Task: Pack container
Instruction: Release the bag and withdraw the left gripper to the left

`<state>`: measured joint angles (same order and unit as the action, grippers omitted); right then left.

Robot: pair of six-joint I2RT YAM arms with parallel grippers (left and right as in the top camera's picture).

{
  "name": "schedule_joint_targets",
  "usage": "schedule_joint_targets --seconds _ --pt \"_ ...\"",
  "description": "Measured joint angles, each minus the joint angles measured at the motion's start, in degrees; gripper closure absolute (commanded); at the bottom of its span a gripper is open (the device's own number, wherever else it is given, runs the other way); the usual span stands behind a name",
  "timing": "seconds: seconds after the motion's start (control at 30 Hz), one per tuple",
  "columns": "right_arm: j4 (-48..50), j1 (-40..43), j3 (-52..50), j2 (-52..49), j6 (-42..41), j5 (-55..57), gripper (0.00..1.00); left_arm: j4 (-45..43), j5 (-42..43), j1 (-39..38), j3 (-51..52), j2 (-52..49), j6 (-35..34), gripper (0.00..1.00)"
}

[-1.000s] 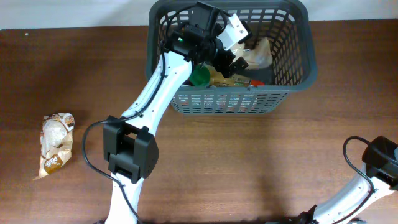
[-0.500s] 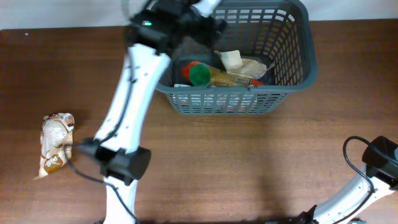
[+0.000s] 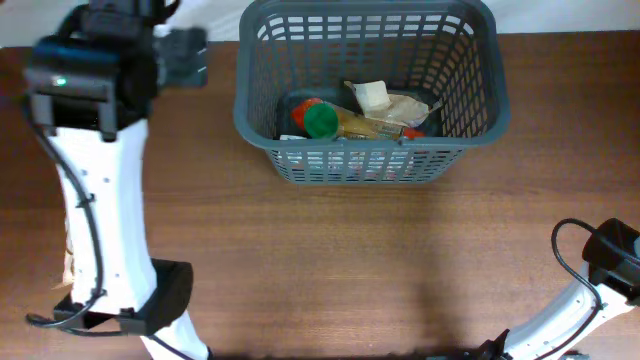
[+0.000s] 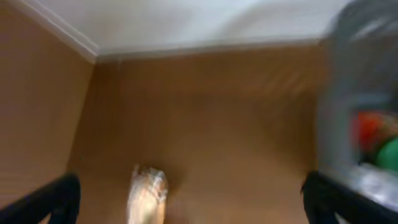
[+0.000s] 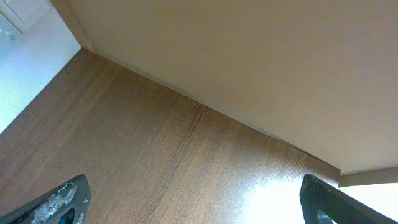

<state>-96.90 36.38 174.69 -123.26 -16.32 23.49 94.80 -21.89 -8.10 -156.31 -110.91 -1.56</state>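
Observation:
The dark grey lattice basket [image 3: 365,165] stands at the table's back middle. It holds a green-capped item [image 3: 321,120], a red item and pale packets [image 3: 388,100]. My left gripper [image 3: 182,56] is high over the table's back left, left of the basket, open and empty. In the left wrist view the left gripper [image 4: 189,190] has its fingers wide apart above a pale snack bag [image 4: 148,194], and the blurred basket [image 4: 348,87] is at the right. My right gripper [image 5: 193,190] is open and empty over bare wood.
The left arm [image 3: 100,200] spans the table's left side and covers the snack bag in the overhead view. The right arm's base and cable [image 3: 605,255] sit at the front right corner. A white wall runs behind the table.
The left arm has swung out of the basket and far to the left, its gripper empty. A pale packet it was at now lies in the basket. The right arm has not moved.

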Motion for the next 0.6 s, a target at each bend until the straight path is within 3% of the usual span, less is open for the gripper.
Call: schedule_joint_targets --seconds 0.3,0.6 --pt "0.0 0.0 0.0 0.0 0.04 0.0 0.01 1.7 1.97 9.53 4.24 -0.07 -4.11 0.01" --pt "0.0 0.0 0.0 0.0 0.04 0.0 0.01 1.66 2.58 16.11 20.31 0.13 -4.57 0.01"
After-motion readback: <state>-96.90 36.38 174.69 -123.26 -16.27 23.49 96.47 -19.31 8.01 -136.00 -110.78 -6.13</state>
